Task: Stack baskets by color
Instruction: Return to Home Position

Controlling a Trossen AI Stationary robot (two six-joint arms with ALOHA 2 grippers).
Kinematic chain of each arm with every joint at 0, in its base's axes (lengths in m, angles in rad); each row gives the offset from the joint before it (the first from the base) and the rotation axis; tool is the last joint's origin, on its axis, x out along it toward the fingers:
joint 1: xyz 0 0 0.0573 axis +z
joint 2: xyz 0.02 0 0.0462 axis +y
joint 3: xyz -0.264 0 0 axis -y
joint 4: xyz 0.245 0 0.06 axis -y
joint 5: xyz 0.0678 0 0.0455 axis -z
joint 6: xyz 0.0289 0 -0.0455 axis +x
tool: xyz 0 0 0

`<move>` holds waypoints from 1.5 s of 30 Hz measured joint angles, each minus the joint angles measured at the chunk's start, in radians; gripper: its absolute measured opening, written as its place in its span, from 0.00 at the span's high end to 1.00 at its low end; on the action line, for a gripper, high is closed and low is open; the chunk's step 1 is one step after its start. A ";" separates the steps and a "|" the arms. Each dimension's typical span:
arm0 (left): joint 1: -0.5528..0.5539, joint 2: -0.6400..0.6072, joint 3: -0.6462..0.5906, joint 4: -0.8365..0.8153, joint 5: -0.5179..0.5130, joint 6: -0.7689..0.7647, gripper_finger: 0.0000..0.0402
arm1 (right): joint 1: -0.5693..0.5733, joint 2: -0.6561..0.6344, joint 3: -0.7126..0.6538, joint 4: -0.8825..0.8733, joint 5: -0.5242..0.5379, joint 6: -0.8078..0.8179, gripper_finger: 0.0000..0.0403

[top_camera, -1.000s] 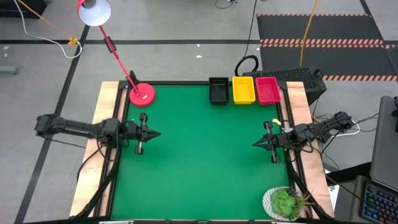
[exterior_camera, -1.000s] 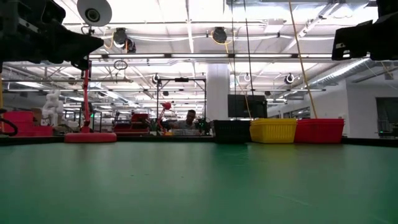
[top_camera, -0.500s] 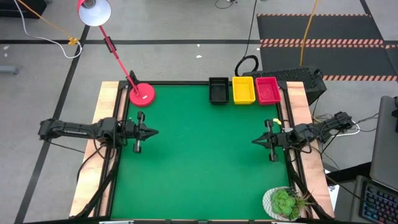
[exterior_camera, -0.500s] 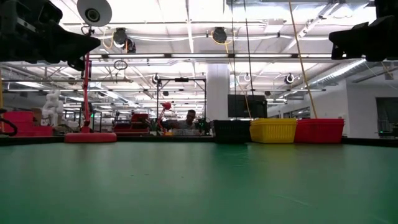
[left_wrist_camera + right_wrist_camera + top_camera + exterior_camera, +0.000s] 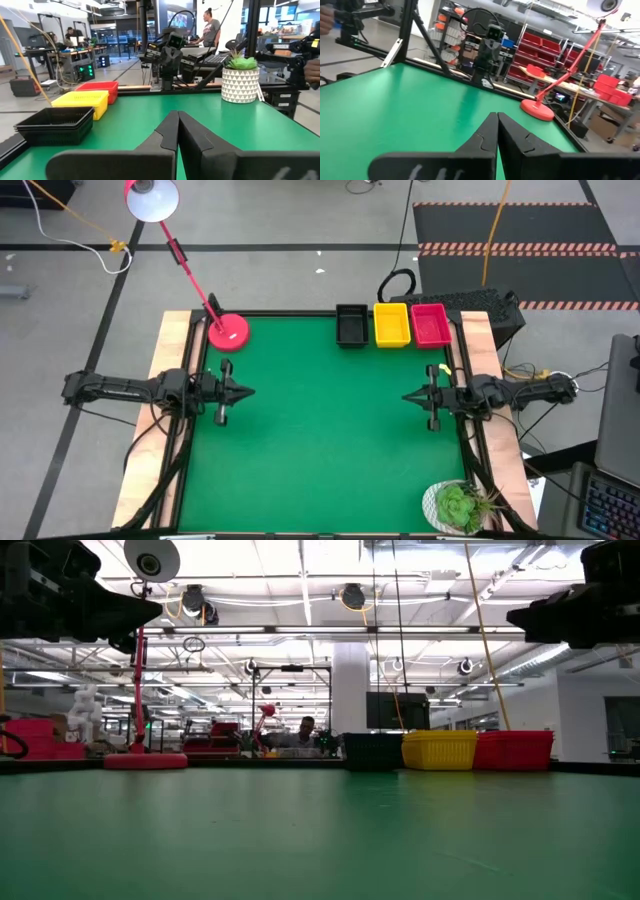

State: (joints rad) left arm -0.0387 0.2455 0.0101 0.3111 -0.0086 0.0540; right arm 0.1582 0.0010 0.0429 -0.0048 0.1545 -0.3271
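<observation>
High view: baskets [image 5: 391, 326] sit well apart from left pincer [image 5: 248, 392], nearer right pincer [image 5: 407, 397].

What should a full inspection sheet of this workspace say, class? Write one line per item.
Surface: green mat, no spills seen.
Job's things: black baskets, yellow baskets and red-pink baskets, side by side at the far edge.
Clutter: red lamp base at the far left; potted plant at the near right.
Grippers: left gripper and right gripper shut, empty, at opposite edges.
Cables: yellow cable on the floor.
Surroundings: person standing beyond the table.
</observation>
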 joint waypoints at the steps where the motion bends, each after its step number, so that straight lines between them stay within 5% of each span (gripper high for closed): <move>1: 0.000 0.000 0.000 0.000 -0.006 0.000 0.97 | -0.018 0.000 0.000 -0.002 -0.017 0.000 1.00; 9: 0.000 0.000 0.000 0.000 -0.014 -0.001 0.99 | -0.153 0.000 0.000 -0.012 -0.160 0.012 1.00; 20: 0.000 0.000 0.000 0.000 -0.018 0.000 0.99 | -0.256 0.000 0.000 -0.025 -0.206 0.022 1.00; 45: 0.000 0.000 0.000 -0.002 -0.018 -0.007 0.95 | -0.176 0.013 -0.029 0.019 -0.184 0.056 1.00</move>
State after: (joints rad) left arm -0.0387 0.2455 0.0101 0.3088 -0.0269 0.0474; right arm -0.0181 0.0143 0.0139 0.0147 -0.0292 -0.2707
